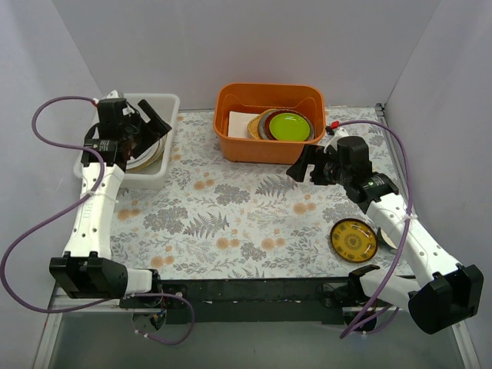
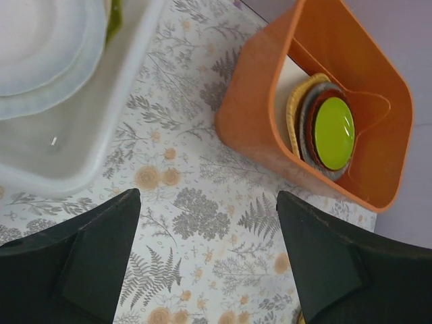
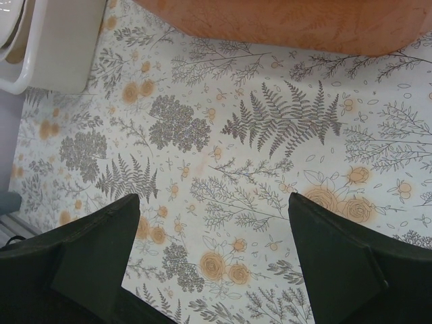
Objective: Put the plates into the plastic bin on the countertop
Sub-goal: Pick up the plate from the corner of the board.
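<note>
Left pincer [image 2: 208, 198] wide, fern-printed countertop [image 1: 231, 223], pale grey walls [image 1: 231, 38]

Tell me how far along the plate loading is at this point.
Done: a stack of white plates already sits in the plastic bin. In hand: nothing. The left gripper hangs open at the bin, and the right gripper is open above the countertop. Left: the dark brown-gold plate lies on the countertop, and a yellow woven plate leans in the orange tub.
</note>
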Robot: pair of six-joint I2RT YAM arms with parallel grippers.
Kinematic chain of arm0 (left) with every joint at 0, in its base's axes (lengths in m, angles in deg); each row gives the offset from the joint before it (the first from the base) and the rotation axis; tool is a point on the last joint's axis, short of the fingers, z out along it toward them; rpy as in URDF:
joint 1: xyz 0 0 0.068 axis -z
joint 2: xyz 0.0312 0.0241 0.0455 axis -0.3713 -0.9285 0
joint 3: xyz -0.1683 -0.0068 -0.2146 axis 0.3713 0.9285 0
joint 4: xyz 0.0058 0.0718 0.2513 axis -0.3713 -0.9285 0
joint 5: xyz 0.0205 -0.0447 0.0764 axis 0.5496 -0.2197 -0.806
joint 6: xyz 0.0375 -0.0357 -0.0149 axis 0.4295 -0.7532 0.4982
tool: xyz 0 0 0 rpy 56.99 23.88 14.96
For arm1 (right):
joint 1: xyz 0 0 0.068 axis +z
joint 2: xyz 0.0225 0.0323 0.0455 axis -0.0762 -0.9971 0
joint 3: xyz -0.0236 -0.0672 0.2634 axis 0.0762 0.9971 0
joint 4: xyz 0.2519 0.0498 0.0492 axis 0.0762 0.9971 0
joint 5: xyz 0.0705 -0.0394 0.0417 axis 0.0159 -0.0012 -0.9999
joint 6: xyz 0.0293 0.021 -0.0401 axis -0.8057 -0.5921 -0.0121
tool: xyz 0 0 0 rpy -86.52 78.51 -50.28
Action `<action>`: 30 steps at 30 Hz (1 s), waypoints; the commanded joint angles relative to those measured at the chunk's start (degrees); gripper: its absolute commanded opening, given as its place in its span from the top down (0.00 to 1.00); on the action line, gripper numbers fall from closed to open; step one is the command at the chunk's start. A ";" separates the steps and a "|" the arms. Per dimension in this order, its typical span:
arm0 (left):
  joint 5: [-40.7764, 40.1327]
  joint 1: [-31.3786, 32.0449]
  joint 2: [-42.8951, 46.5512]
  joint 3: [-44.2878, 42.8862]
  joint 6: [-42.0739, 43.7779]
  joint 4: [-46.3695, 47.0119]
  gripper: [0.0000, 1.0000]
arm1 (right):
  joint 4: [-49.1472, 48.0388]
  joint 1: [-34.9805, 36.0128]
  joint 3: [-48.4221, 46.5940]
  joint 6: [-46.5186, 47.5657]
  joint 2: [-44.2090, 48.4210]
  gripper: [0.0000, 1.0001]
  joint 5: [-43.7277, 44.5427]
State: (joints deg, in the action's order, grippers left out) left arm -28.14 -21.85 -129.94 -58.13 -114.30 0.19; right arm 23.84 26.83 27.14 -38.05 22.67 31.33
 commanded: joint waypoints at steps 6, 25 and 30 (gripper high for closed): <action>-11.20 17.18 -1.24 -2.09 0.63 0.30 0.17 | -2.23 -0.40 -0.86 -0.59 0.93 0.02 -1.29; -16.49 52.06 -7.57 17.68 -15.80 14.71 0.19 | -1.35 -2.06 -0.68 -0.60 2.77 0.02 0.29; -14.39 57.79 -13.18 18.48 -18.44 21.81 0.19 | -1.09 -3.65 0.46 -0.59 3.74 0.02 0.56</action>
State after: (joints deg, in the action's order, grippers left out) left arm -43.97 32.44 -140.74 -40.08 -128.75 12.84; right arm 23.84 24.49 27.14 -38.97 24.53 31.49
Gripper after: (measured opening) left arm 0.813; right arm 0.982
